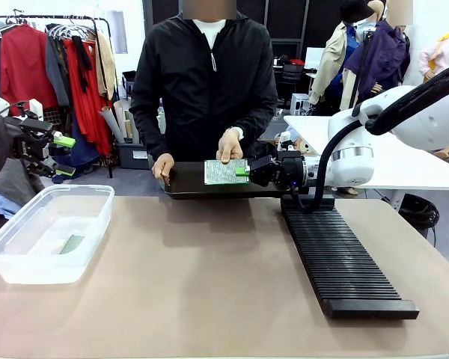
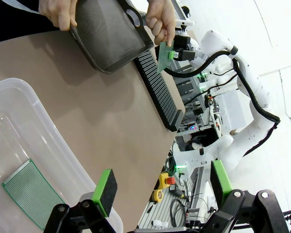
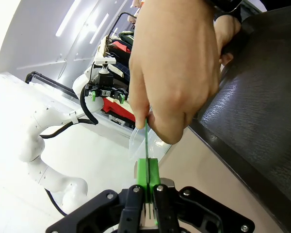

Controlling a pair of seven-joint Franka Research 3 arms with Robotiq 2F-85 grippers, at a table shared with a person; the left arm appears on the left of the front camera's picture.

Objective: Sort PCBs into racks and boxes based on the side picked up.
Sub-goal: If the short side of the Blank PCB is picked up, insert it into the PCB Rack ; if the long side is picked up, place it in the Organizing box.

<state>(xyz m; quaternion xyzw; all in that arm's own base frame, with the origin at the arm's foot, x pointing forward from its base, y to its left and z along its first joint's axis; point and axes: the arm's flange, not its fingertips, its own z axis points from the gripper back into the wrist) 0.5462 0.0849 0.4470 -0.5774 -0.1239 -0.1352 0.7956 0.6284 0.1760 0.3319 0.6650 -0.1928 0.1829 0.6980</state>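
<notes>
A pale speckled PCB [image 1: 226, 171] stands over the dark tray [image 1: 194, 187]. My right gripper [image 1: 243, 171] is shut on its right edge, while the person's hand [image 1: 230, 144] pinches its top. The right wrist view shows the PCB [image 3: 146, 141] edge-on between the right gripper's [image 3: 148, 172] green pads, under that hand [image 3: 179, 73]. My left gripper [image 1: 63, 153] hangs open and empty at the far left, above the clear box [image 1: 52, 232]. In the box lies another PCB [image 2: 31, 191], below the left gripper [image 2: 162, 184]. The long black rack [image 1: 337, 258] lies on the right, its slots bare.
The person stands at the table's far side, the other hand [image 1: 163, 165] holding the tray's left end. The brown tabletop [image 1: 202, 277] lies between box and rack. A white table [image 1: 404, 161] and clothes racks stand behind.
</notes>
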